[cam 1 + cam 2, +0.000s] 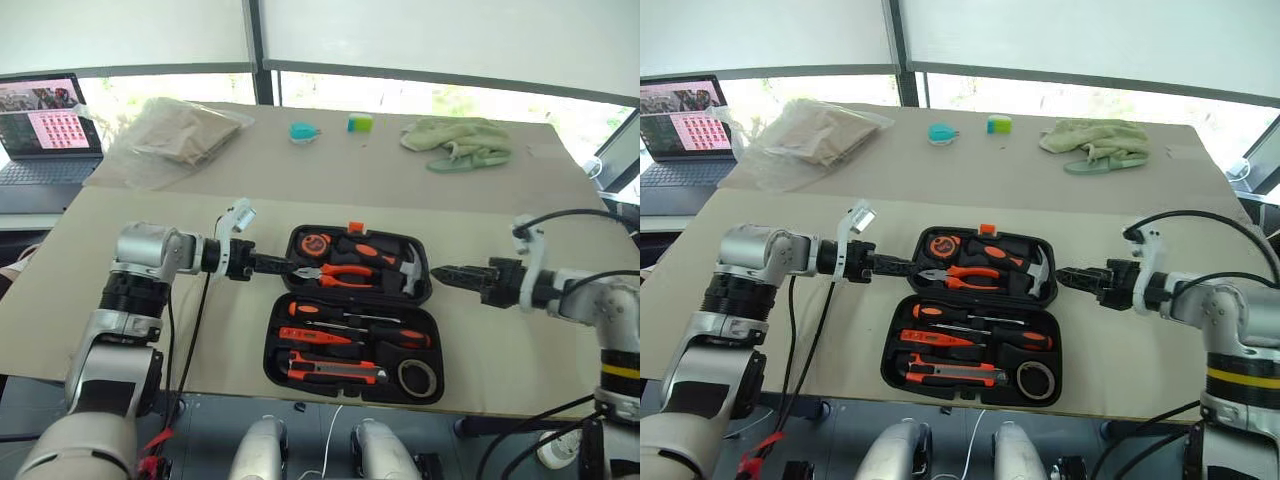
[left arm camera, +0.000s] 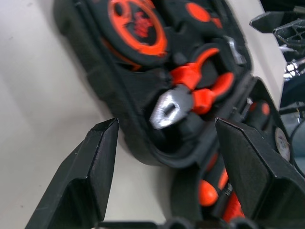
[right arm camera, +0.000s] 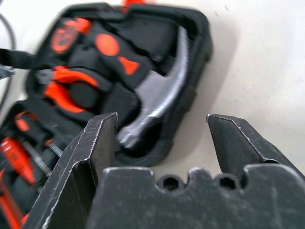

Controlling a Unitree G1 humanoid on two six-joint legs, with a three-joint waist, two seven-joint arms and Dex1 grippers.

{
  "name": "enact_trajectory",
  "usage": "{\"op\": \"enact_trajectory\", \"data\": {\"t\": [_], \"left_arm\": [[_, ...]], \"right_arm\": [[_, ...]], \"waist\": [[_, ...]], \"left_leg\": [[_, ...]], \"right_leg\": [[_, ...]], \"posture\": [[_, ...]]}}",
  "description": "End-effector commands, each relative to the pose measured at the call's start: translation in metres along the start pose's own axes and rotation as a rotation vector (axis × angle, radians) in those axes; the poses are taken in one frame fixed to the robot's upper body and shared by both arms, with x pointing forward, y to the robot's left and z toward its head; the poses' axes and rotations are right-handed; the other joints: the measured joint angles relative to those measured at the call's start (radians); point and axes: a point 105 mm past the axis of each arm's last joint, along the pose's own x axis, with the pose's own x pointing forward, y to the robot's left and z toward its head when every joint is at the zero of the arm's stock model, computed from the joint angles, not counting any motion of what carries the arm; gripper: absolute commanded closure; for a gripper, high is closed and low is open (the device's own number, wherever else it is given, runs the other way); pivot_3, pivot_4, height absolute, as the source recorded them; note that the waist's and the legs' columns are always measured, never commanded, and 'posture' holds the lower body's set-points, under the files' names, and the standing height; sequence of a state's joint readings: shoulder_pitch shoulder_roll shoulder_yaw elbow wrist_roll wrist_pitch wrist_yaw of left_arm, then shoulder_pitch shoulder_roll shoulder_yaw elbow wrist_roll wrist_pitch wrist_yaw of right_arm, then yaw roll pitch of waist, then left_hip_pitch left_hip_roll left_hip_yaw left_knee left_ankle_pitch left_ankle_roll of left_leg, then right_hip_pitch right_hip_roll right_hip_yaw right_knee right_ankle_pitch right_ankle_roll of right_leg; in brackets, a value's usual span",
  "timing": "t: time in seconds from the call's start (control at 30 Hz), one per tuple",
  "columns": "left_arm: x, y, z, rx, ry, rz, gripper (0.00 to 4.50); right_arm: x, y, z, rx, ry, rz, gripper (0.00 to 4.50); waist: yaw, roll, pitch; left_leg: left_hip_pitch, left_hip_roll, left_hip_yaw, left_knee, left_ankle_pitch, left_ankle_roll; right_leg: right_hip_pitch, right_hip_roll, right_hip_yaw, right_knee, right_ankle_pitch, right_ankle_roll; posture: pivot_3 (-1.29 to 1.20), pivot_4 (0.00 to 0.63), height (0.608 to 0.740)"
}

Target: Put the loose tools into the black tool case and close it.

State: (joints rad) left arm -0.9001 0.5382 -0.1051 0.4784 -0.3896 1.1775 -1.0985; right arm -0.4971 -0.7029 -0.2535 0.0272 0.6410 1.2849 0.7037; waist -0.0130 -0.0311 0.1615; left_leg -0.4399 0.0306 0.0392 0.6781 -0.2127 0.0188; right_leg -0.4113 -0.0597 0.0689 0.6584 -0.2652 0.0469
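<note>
The black tool case (image 1: 272, 350) lies open on the table, both halves flat. Its near half holds the slim screwdrivers (image 1: 340, 318), the orange-black utility knife (image 1: 335, 370) and the dark tape roll (image 1: 417, 377). The far half holds pliers (image 2: 190, 90), a hammer (image 3: 157, 100) and a tape measure (image 1: 316, 243). My left gripper (image 1: 285, 266) points at the far half's left edge, open, with the case corner seen past its fingers (image 2: 95, 162). My right gripper (image 1: 440, 274) points at the far half's right edge, also open and holding nothing.
A laptop (image 1: 45, 125) stands at the far left. A plastic bag (image 1: 180, 135), a teal object (image 1: 303, 131), a small yellow-blue block (image 1: 359, 122) and a green cloth (image 1: 460, 140) lie along the back. The table's front edge runs just below the case.
</note>
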Motion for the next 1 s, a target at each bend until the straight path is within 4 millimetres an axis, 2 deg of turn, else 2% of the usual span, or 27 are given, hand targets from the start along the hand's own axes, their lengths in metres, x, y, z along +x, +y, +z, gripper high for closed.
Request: {"op": "enact_trajectory", "data": {"t": [0.03, 0.07, 0.17, 0.3, 0.33, 0.43, 0.67, 0.7, 0.8, 0.87, 1.0], "left_arm": [[0.005, 0.000, 0.009, 0.023, -0.015, 0.009, 1.57], [0.006, 0.001, 0.010, 0.020, -0.018, 0.012, 1.75], [0.009, 0.004, 0.011, 0.017, -0.021, 0.021, 2.81], [0.008, 0.003, 0.012, 0.006, -0.028, 0.013, 4.29], [0.008, 0.003, 0.012, 0.005, -0.028, 0.012, 4.50], [0.009, 0.002, 0.011, 0.005, -0.031, 0.009, 4.50], [0.009, -0.010, 0.016, 0.040, -0.075, -0.055, 4.50], [0.008, -0.017, 0.022, 0.076, -0.113, -0.088, 4.50], [0.001, -0.034, 0.042, 0.305, -0.254, -0.084, 4.50], [-0.002, -0.041, 0.050, 0.415, -0.334, -0.064, 4.50], [-0.002, -0.039, 0.046, 0.621, -0.393, 0.034, 4.50]], "right_arm": [[0.008, -0.005, 0.003, -0.022, 0.015, -0.048, 0.97], [0.010, -0.007, 0.002, -0.024, 0.022, -0.058, 0.97], [0.013, -0.004, 0.001, -0.042, 0.036, -0.041, 1.69], [0.016, 0.002, 0.003, -0.053, 0.035, -0.017, 3.14], [0.017, 0.003, 0.003, -0.057, 0.032, -0.010, 3.51], [0.017, 0.006, 0.005, -0.072, 0.019, 0.002, 4.46], [0.012, 0.021, 0.022, -0.114, -0.080, 0.057, 4.46], [0.010, 0.025, 0.027, -0.143, -0.111, 0.065, 4.46], [0.001, 0.031, 0.048, -0.274, -0.241, 0.021, 4.46], [-0.003, 0.033, 0.055, -0.364, -0.292, -0.019, 4.46], [-0.004, 0.027, 0.046, -0.565, -0.296, -0.114, 4.46]], "waist": [[0.000, 0.000, 0.000], [0.000, 0.000, 0.000], [0.001, 0.000, 0.000], [0.001, 0.000, 0.000], [0.001, 0.000, 0.000], [-0.002, 0.000, 0.000], [-0.002, 0.000, 0.000], [-0.002, 0.000, 0.000], [-0.001, 0.000, 0.000], [0.002, 0.001, 0.000], [0.008, 0.001, 0.000]], "left_leg": [[0.000, 0.000, 0.000, 0.000, 0.000, 0.000], [0.000, 0.000, 0.000, 0.000, 0.000, 0.000], [0.000, 0.000, 0.000, 0.000, 0.000, 0.000], [-0.001, 0.000, 0.000, 0.001, 0.000, 0.000], [0.000, -0.001, 0.000, 0.001, 0.000, -0.001], [0.000, 0.000, 0.000, 0.002, 0.001, -0.001], [0.001, 0.000, 0.000, 0.002, 0.001, -0.002], [0.000, 0.000, 0.000, 0.002, 0.001, -0.002], [-0.005, 0.000, 0.000, 0.002, 0.002, -0.002], [-0.011, 0.000, 0.000, 0.002, 0.003, -0.004], [-0.013, -0.001, 0.000, 0.002, 0.003, -0.005]], "right_leg": [[0.000, 0.000, 0.000, 0.000, 0.000, 0.000], [0.000, 0.000, 0.000, 0.000, 0.000, 0.000], [0.000, 0.000, 0.000, 0.000, 0.000, 0.000], [0.000, 0.000, 0.000, 0.001, 0.000, 0.000], [0.001, 0.000, 0.000, 0.001, 0.000, 0.000], [0.001, 0.000, 0.000, 0.003, 0.000, 0.000], [0.001, 0.000, 0.000, 0.004, 0.000, 0.000], [0.000, 0.000, 0.000, 0.004, 0.000, 0.000], [-0.007, 0.000, 0.001, 0.006, 0.000, 0.000], [-0.013, -0.001, 0.001, 0.006, 0.000, 0.000], [-0.014, -0.001, 0.001, 0.006, 0.001, 0.000]], "posture": [[0.00, 0.150, 0.740], [0.00, 0.150, 0.740], [0.00, 0.150, 0.740], [0.00, 0.150, 0.740], [0.00, 0.150, 0.740], [0.00, 0.150, 0.740], [0.00, 0.150, 0.740], [0.00, 0.150, 0.740], [0.00, 0.150, 0.740], [0.00, 0.150, 0.740], [0.00, 0.150, 0.740]]}}
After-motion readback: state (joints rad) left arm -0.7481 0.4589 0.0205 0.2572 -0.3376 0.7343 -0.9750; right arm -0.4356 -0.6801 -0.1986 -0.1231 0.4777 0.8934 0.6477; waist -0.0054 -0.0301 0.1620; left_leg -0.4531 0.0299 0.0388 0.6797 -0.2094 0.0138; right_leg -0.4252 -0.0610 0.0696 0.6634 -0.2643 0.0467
